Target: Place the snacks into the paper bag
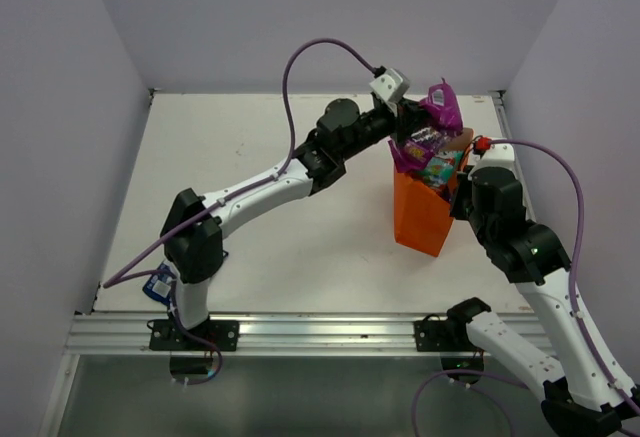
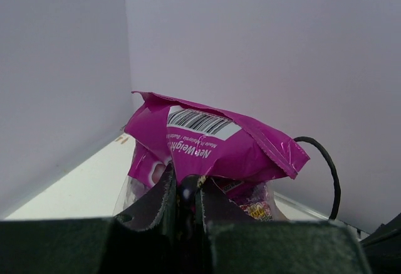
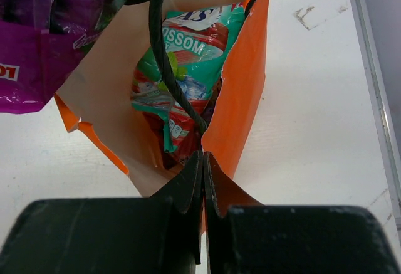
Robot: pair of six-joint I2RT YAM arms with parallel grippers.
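White, faintly scuffed tabletop (image 1: 260, 157) enclosed by plain pale lilac walls (image 1: 330, 17) at left, top and right, with an aluminium rail (image 1: 320, 329) along the lower frame.

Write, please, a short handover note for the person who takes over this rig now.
Left gripper: shut on the magenta packet, held above the paper bag.
Right gripper: shut on the bag's rim.
Done: teal packet and red packet are in the bag.
To do: drop the magenta one in; fetch the blue packet by the left arm's base.
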